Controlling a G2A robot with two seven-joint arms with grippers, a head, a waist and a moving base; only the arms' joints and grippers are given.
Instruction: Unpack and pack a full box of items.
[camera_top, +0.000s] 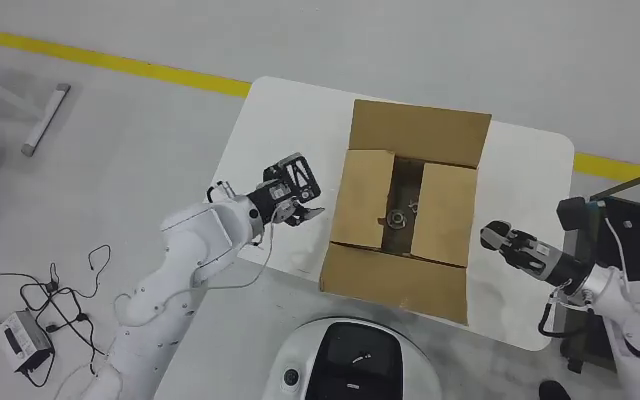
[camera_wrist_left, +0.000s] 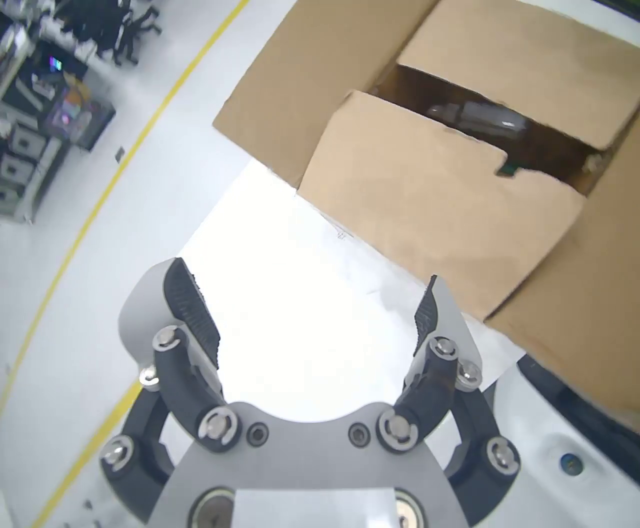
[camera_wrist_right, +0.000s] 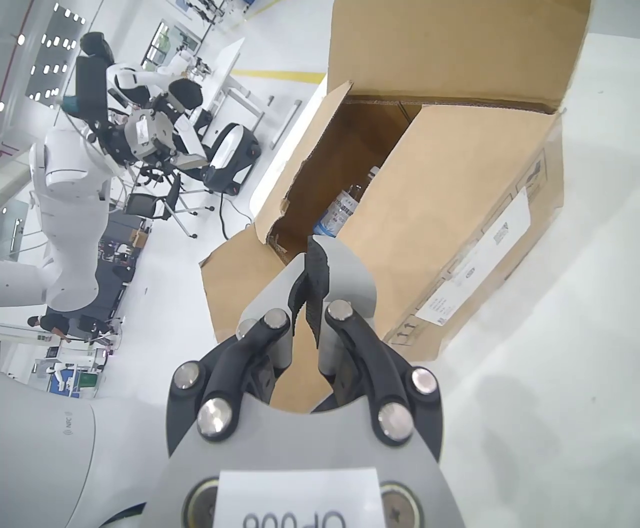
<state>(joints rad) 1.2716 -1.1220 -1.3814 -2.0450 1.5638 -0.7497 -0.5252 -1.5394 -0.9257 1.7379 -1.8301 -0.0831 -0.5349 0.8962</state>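
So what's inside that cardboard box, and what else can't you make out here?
- Top view: the cardboard box has two flaps folded over it; in the dark gap a small metallic item is too small to identify.
- Left wrist view: the contents are blurred and shadowed.
- Right wrist view: a labelled bottle shows; a flap hides the rest.
- How full the box is cannot be told.

Most of what the box (camera_top: 398, 280) holds is out of your sight.
Two inner flaps (camera_top: 362, 198) cover it, leaving you one narrow gap; from above, the items (camera_top: 399, 214) there are too small to name. The right wrist view gives you part of a labelled bottle (camera_wrist_right: 342, 210), the rest behind a flap. In the left wrist view the contents blur.
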